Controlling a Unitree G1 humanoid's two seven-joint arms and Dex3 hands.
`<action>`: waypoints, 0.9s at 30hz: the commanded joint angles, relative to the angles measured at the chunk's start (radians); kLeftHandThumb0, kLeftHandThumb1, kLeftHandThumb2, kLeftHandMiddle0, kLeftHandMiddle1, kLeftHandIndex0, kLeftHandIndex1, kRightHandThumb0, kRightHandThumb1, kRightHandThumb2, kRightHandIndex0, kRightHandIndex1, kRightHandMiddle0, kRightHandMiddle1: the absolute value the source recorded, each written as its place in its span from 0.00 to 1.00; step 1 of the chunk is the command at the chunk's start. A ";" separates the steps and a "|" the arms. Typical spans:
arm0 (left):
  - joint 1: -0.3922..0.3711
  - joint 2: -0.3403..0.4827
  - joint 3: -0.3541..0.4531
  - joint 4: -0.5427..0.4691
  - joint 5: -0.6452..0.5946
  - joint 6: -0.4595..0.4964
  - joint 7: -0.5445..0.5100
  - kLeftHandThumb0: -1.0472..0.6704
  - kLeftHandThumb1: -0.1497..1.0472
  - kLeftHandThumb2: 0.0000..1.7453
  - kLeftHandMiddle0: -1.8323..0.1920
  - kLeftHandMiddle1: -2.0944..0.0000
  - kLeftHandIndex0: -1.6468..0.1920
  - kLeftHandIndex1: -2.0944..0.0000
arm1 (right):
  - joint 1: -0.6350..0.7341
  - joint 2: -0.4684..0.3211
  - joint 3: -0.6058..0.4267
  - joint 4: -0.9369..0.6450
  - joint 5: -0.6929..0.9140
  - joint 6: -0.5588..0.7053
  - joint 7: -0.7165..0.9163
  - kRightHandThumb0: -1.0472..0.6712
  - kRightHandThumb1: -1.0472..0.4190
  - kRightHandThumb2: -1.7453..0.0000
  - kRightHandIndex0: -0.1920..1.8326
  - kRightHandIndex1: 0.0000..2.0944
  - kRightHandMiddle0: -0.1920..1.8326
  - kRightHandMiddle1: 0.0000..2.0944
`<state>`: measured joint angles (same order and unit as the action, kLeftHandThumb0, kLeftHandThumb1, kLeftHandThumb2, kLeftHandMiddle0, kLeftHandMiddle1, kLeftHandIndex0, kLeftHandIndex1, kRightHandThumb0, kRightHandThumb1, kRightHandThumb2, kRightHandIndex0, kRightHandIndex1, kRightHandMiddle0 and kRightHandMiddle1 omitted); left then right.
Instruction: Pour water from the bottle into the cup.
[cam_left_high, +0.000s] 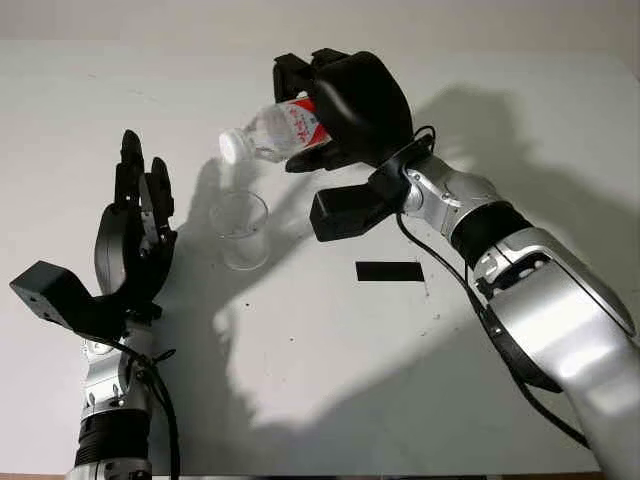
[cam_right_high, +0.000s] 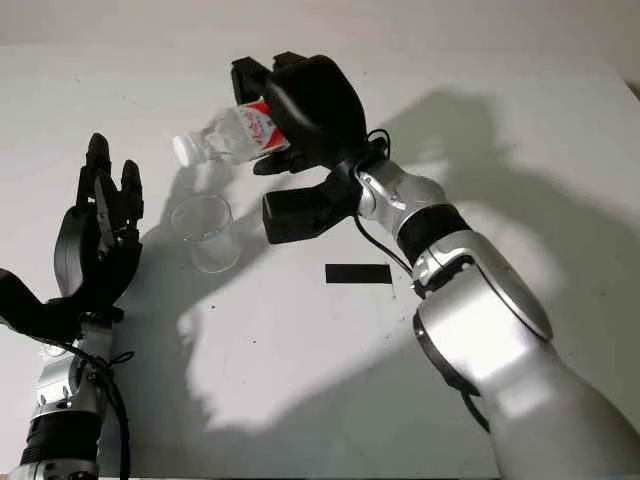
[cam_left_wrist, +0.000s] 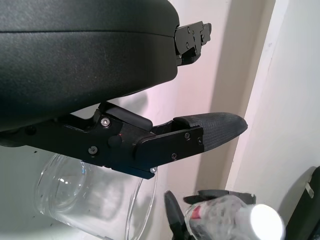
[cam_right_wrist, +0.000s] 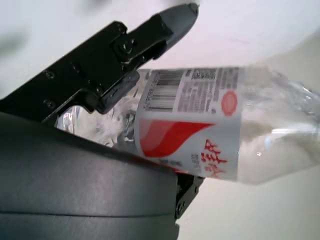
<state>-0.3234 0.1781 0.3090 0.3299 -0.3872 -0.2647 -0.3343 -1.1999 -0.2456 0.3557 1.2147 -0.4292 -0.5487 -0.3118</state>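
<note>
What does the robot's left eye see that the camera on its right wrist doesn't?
Left eye alone: the clear cup standing on the white table, a black strip beside it, and the open left hand near the cup. Right wrist alone: the barcode on the label. Both: the right hand holding the tipped bottle.

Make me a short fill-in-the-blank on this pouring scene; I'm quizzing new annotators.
1. The right hand holds the bottle tilted above the ____.
2. The bottle's white cap is still ____.
3. The clear cup stands ____ on the table.
4. The left hand, beside the cup, holds ____.

Missing: cup; on; upright; nothing
</note>
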 joint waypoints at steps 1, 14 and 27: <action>0.029 -0.015 -0.001 0.012 -0.001 -0.006 -0.003 0.19 1.00 0.36 1.00 1.00 1.00 1.00 | 0.041 0.005 -0.105 -0.038 0.120 0.004 0.111 0.40 0.00 0.84 0.63 1.00 0.51 1.00; 0.017 -0.014 -0.003 0.026 0.002 -0.002 -0.005 0.19 1.00 0.37 1.00 1.00 1.00 1.00 | 0.388 0.028 -0.426 -0.492 0.631 0.425 0.652 0.41 0.00 0.72 0.75 1.00 0.59 1.00; 0.011 -0.011 -0.010 0.028 0.012 -0.002 -0.003 0.19 1.00 0.38 1.00 1.00 1.00 1.00 | 0.666 0.037 -0.398 -0.973 0.646 0.655 0.689 0.39 0.00 0.71 0.73 1.00 0.58 1.00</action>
<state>-0.3320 0.1766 0.3011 0.3460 -0.3791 -0.2626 -0.3376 -0.5538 -0.2131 -0.0481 0.2791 0.2221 0.1130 0.3786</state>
